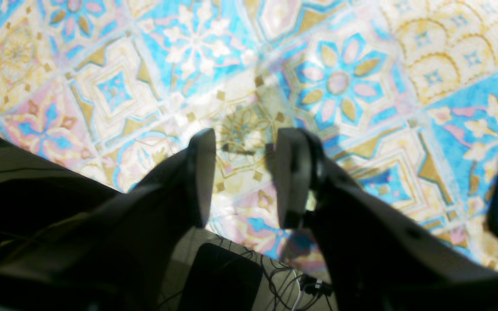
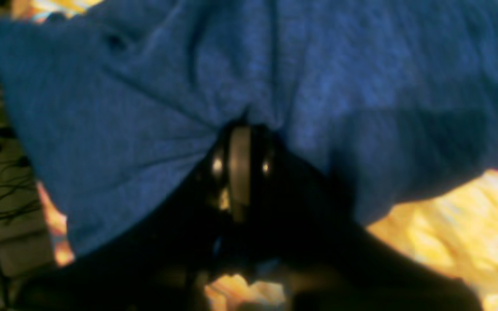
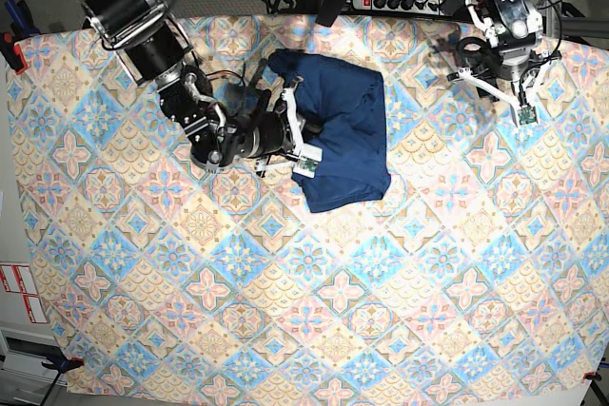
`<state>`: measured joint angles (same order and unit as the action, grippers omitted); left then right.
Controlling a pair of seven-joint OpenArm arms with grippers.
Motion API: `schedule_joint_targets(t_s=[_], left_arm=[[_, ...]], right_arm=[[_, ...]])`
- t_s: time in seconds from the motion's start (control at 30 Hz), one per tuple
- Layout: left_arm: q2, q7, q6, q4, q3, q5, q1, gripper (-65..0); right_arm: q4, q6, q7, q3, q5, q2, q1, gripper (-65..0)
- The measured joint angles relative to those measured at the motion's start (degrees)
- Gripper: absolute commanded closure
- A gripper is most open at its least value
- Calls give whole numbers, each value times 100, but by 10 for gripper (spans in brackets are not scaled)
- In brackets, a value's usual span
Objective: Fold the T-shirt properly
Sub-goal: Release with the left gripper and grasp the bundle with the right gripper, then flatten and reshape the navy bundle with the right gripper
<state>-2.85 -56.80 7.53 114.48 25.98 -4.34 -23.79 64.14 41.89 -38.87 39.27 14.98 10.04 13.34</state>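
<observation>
The right pincer [image 2: 240, 142] is pinching the T-shirt [image 3: 343, 130] edge mid-fold, the left pincer [image 1: 242, 172] hangs empty and apart; next, probably lay that edge flat.

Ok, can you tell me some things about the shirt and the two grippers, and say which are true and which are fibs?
1. The right gripper is shut on the shirt. True.
2. The left gripper holds the shirt too. False: it is open and empty above the patterned cloth, away from the shirt.
3. The shirt is spread out flat with its sleeves out. False: it is bunched into a lumpy bundle.
4. The shirt is dark blue. True.
5. The shirt lies in the near half of the cloth in the base view. False: it lies in the far half, near the top edge.
</observation>
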Motion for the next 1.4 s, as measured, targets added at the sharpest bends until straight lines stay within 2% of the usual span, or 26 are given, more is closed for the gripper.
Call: schedule_joint_targets(t_s=[0.13,0.27,0.4,0.57,0.73,0.9,1.1,1.23,1.4], left_arm=[[0,9,0,-90,-28,-2,52,-226],[-15,2,24,-166,-168,37,48,-226],[-4,-4,7,-264,-164,11,79,-226],[-35,2,0,-291,-164,9,160,-226],[-109,-4,-15,-295,-308,-20,153,-226],[-114,2,20,-295,-697,28,160,-226],[-111,-2,-2,-328,-752,-9,155,-226],[-111,4,0,-326,-739,-7,155,-226],[-114,4,-2,-328,-726,0,157,-226]], right_arm=[[271,-63,-297,22,-151,-50,-33,-28],[866,-170,-911,48,-380,-50,-122,-28],[1255,-205,-1351,37,-494,-284,-308,-29],[1259,-205,-1368,103,-450,-719,-291,-29],[1259,-208,-1419,531,-522,-828,-273,-29],[782,-205,-1300,868,-450,-1097,-247,-29],[1449,-208,-1462,831,-544,-970,-306,-28],[2090,-205,-1307,841,-424,-970,-254,-28],[2437,-203,-1438,866,-472,-852,-516,-28]])
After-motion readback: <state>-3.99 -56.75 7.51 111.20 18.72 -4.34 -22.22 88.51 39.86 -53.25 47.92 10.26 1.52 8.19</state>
